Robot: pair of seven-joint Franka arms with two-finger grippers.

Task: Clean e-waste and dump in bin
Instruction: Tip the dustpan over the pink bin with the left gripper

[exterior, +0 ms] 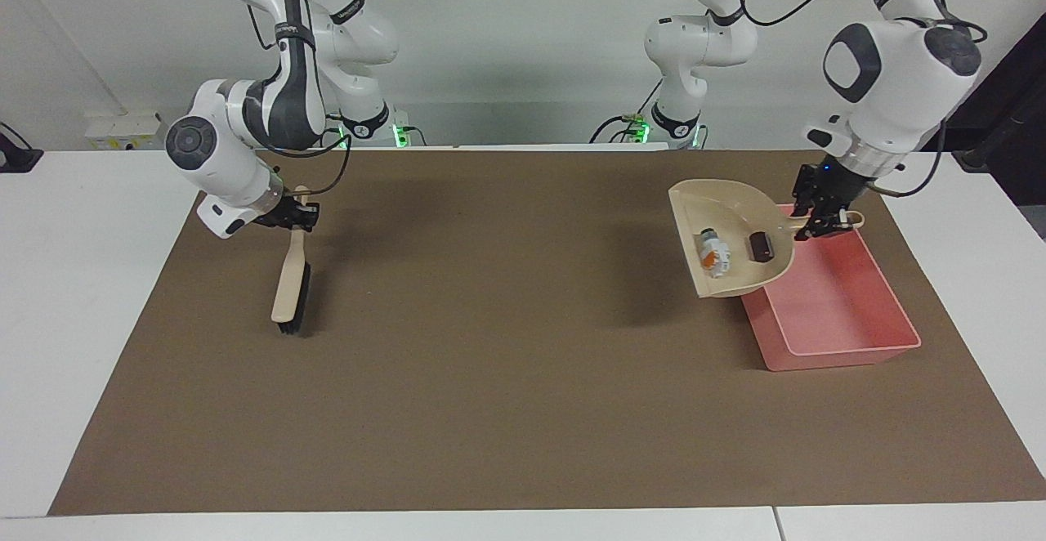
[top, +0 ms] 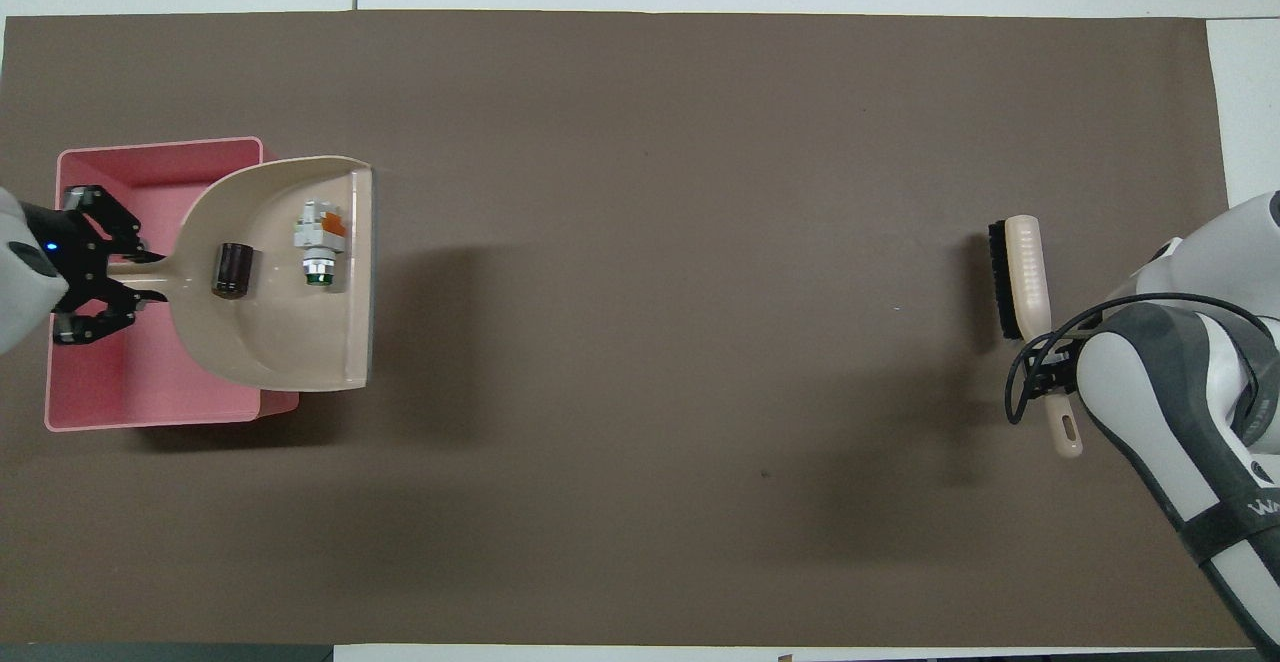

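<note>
Here, in the facing view, the dustpan (exterior: 731,239) is being held up over the bin (exterior: 825,296) by the left gripper (exterior: 820,218), clamped on its handle; both e-waste bits (exterior: 713,253) are lying in it. The brush (exterior: 292,288) is being gripped at its handle by the right gripper (exterior: 296,212) over the mat (exterior: 490,361).

Overhead, the white bit (top: 321,245) and the dark block (top: 233,269) are being carried in the dustpan (top: 280,342), overlapping the bin (top: 120,402).
</note>
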